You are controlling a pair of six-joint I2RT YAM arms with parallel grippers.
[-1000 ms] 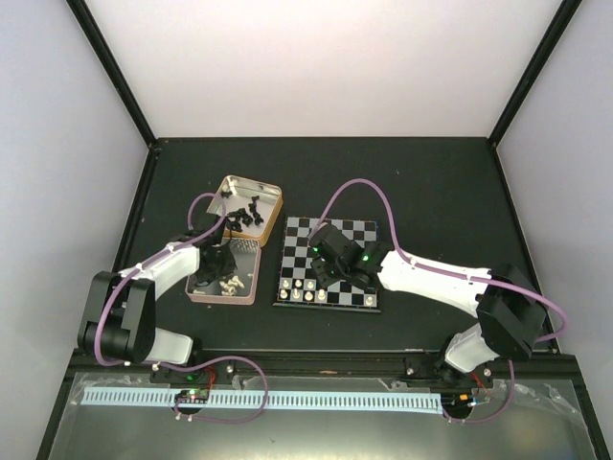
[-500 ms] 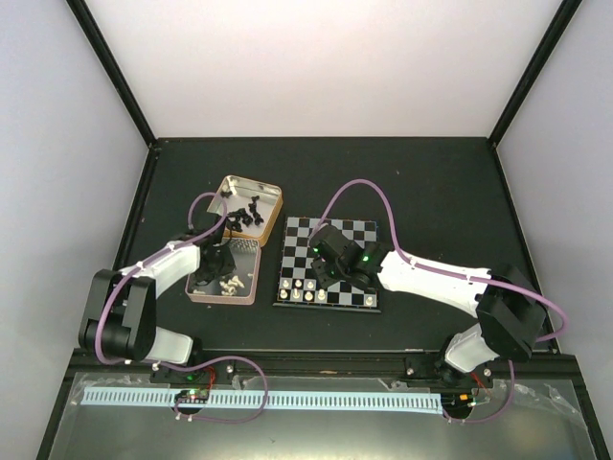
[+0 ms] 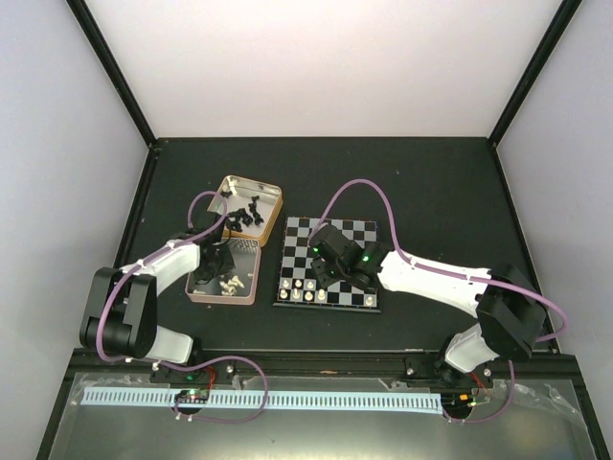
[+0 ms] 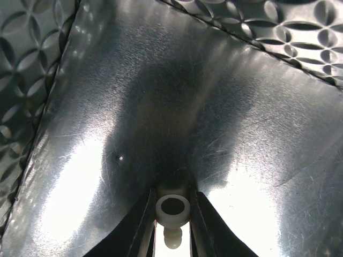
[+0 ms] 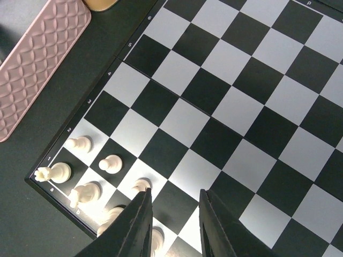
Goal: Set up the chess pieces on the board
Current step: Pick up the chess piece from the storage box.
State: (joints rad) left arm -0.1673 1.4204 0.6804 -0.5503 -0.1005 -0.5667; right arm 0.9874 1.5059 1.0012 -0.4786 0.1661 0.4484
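Left wrist: piece (image 4: 172, 215) pinched in claw (image 4: 172, 227).

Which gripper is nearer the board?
Right. The right gripper hovers over the board; the left gripper is inside the pink tin left of it, clasping a white piece.

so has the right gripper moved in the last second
No. The right gripper hangs over the same near-left squares of the board as a second ago.
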